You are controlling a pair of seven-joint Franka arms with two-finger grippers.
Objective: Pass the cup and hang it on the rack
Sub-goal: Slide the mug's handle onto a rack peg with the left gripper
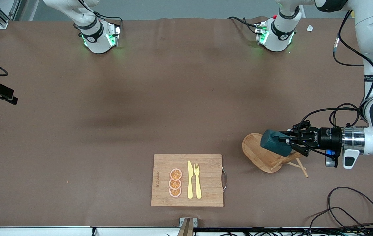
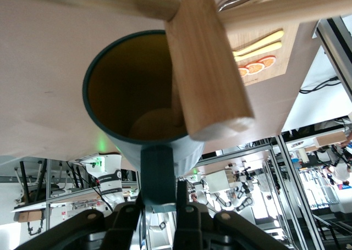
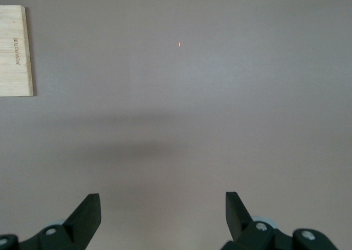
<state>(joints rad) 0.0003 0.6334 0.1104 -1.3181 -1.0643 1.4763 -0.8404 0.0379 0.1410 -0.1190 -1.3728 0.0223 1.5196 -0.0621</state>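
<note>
The left pincer [image 1: 289, 141] grasps the cup [image 1: 274, 143] by its handle and holds it sideways over the rack [image 1: 262, 154], toward the left arm's end of the table [image 1: 107, 114]. A peg [image 2: 204, 63] reaches into the cup's mouth. The right pincer [image 3: 162, 217] waits, released, over bare table. The board [image 1: 187, 180] carries 3 orange slices [image 1: 175, 183], a knife [image 1: 190, 179] and a fork [image 1: 197, 180].

cutting board [image 1: 206, 160] near front camera | on it: orange slices [image 1: 175, 183], knife [image 1: 190, 179], fork [image 1: 197, 180]
</note>
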